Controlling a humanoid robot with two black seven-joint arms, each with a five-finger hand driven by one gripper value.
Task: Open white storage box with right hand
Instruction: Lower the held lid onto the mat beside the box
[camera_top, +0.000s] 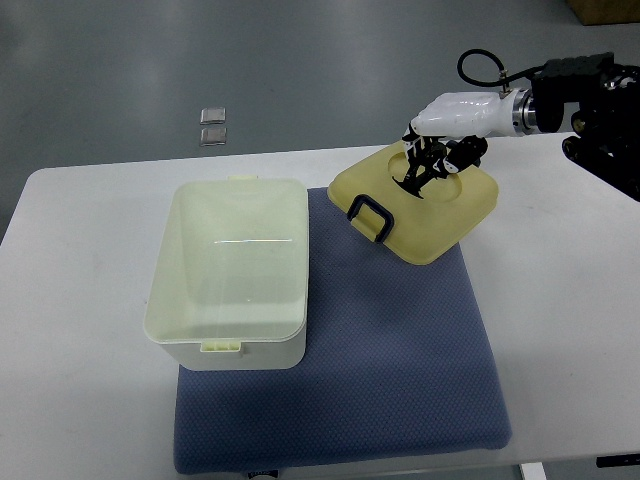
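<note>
Sitting open on the left of a blue mat (400, 370), the white box (232, 275) holds nothing (its inside is bare). Its lid (420, 205) lies tilted at far right, the right hand (440, 150) curled onto its top.

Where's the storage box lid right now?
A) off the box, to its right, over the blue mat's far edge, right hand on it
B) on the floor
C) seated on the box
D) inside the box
A: the lid is clear of the open box, tilted over the blue mat, right hand on it.
</note>
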